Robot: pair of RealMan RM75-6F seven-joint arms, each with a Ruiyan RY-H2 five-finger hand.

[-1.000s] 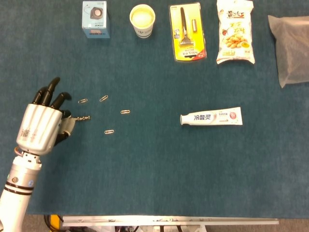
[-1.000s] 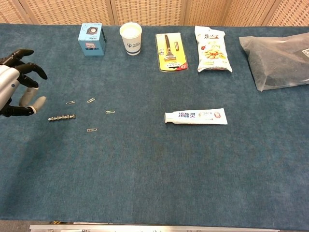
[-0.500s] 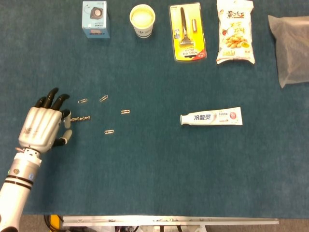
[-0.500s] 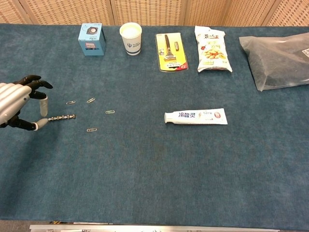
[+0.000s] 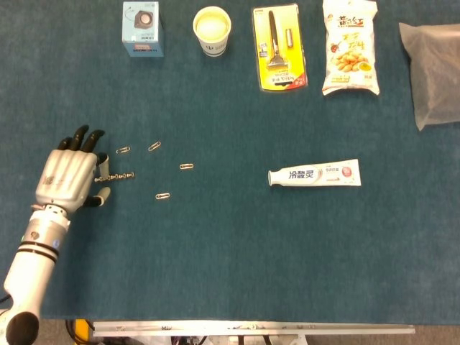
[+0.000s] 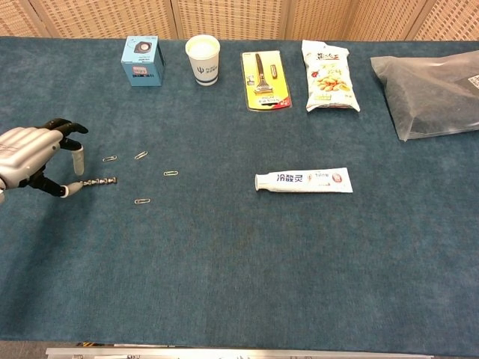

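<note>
My left hand (image 5: 68,176) (image 6: 30,153) hangs low over the blue table at the far left, palm down, fingers spread and slightly curled. A short metal chain lies just to its right. The thumb tip sits at the chain's left end and a fingertip hovers above it; I see no grip on it. Several loose paper clips lie around: one (image 5: 123,150) and another (image 5: 154,146) behind the chain, one (image 5: 186,167) to the right, one (image 5: 163,195) in front. My right hand appears in neither view.
A toothpaste tube (image 5: 315,173) lies mid-table to the right. Along the far edge stand a blue box (image 5: 141,29), a paper cup (image 5: 212,30), a yellow razor pack (image 5: 279,47) and a snack bag (image 5: 350,47). A translucent plastic bag (image 5: 431,72) lies at the far right.
My left hand has come down and shifted right toward the metal chain, its fingers curling in until the thumb tip reaches the chain's left end. Nothing else moved.
</note>
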